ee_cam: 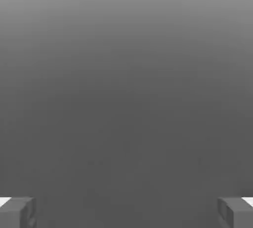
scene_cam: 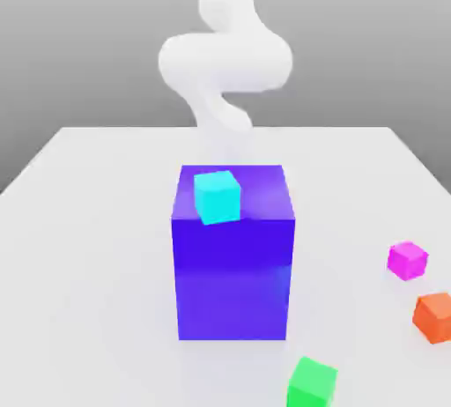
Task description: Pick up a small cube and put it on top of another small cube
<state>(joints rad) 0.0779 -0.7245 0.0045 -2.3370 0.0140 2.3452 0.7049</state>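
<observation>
I see the gripper [ee_cam: 126, 212] spread wide, holding nothing. The small cube [scene_cam: 407, 260] sits on the table [scene_cam: 88, 247] near its edge on the exterior view's right, well apart from the big blue block [scene_cam: 233, 282], open tabletop between.

The white arm [scene_cam: 225, 62] rises bent, gripper [ee_cam: 126, 212] fingers (grey-tipped) spread wide.

White table [scene_cam: 97, 220] bears blue block [scene_cam: 232, 282], magenta cube [scene_cam: 407, 260]
</observation>
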